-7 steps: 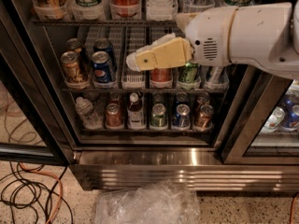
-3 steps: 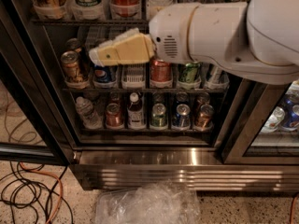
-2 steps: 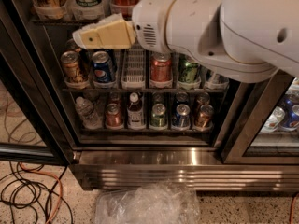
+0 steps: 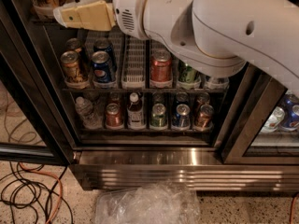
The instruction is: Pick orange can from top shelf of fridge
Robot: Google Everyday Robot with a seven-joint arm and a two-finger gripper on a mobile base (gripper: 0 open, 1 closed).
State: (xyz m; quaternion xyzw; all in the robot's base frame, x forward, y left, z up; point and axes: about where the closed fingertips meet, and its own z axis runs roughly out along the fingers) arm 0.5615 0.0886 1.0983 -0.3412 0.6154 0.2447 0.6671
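Only one camera view is given. The fridge [image 4: 140, 160] is seen from the front at close range, with the view tilted downward. The gripper [image 4: 70, 17] is seen at the upper left, and the white arm [image 4: 224, 27] crosses the top.

The gripper [image 4: 63, 16] hung at the upper left of the fridge [image 4: 140, 158], in front of the top shelf [image 4: 41, 13], and the arm [image 4: 224, 27] extended to it from the right. On the rack below, a Pepsi can [image 4: 101, 65] stood just right of another can [image 4: 74, 67]. A water bottle [image 4: 86, 111] stood leftmost on the lowest rack. A plastic bag [image 4: 149, 204] lay on the floor before the fridge, with cables [image 4: 28, 190] to its left.
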